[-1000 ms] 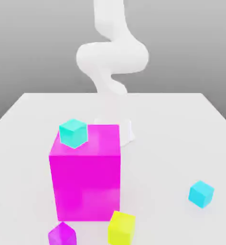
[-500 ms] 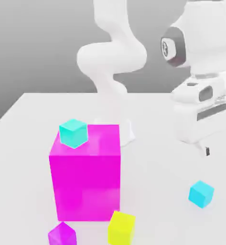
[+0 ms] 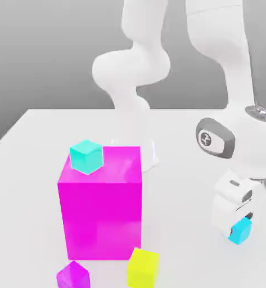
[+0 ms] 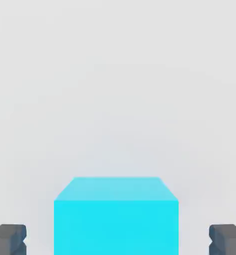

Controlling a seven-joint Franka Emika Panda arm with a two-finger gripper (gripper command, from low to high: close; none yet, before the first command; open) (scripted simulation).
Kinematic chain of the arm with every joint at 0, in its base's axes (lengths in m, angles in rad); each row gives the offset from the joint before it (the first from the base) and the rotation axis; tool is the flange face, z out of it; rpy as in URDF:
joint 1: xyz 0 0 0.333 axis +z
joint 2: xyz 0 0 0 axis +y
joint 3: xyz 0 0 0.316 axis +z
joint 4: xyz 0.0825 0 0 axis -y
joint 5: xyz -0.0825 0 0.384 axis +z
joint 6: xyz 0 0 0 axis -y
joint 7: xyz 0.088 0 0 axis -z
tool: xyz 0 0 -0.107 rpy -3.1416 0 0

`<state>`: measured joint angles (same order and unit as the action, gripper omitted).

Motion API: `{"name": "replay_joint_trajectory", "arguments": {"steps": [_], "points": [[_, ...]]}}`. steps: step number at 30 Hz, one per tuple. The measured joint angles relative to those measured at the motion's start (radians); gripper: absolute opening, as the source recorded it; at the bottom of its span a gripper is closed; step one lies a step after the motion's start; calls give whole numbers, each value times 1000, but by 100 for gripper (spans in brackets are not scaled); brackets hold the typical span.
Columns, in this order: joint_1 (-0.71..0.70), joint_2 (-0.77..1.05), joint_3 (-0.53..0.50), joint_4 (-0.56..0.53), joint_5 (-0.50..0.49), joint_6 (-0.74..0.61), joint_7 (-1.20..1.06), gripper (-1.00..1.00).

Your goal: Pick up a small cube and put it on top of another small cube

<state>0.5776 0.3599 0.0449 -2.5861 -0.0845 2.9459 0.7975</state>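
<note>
The small sky-blue cube (image 3: pixel 241 232) rests on the white table at the exterior view's right. My gripper (image 3: pixel 237 223) has come down over it, the white hand covering its upper part. In the hand view the sky-blue cube (image 4: pixel 116 214) sits between the two dark fingertips (image 4: pixel 8 239), with a clear gap on each side, so the gripper (image 4: pixel 118 240) is open around it and not touching. The small turquoise cube (image 3: pixel 86 156) stands on the top far-left corner of the big magenta cube (image 3: pixel 101 208), well off to the exterior view's left of the gripper.
A yellow small cube (image 3: pixel 143 267) and a purple small cube (image 3: pixel 73 277) lie at the front of the table (image 3: pixel 39 146), just before the magenta cube. The arm's white base (image 3: pixel 129 84) rises behind the magenta cube.
The hand has entered from the upper right and dropped down onto the sky-blue cube. No cube has moved.
</note>
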Motion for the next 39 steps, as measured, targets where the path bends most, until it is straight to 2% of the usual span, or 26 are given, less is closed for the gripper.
{"name": "replay_joint_trajectory", "arguments": {"steps": [5, 11, 15, 20, 26, 33, 35, 38, 39], "points": [[1, 3, -1, 1, -4, 3, 4, -100], [-25, -183, 31, -35, 48, -149, -45, -100], [-117, -309, 11, -22, 160, -295, -322, -100], [-210, -466, -62, -1, 192, -481, -628, -100], [-303, -656, -190, 21, 113, -690, -918, -100], [-445, -888, -331, 45, -57, -925, -1201, -100], [-471, -912, -357, 26, -91, -925, -1244, -100], [-480, -879, -381, -45, -108, -820, -1259, -100], [-482, -870, -385, -61, -110, -796, -1260, 100]]}}
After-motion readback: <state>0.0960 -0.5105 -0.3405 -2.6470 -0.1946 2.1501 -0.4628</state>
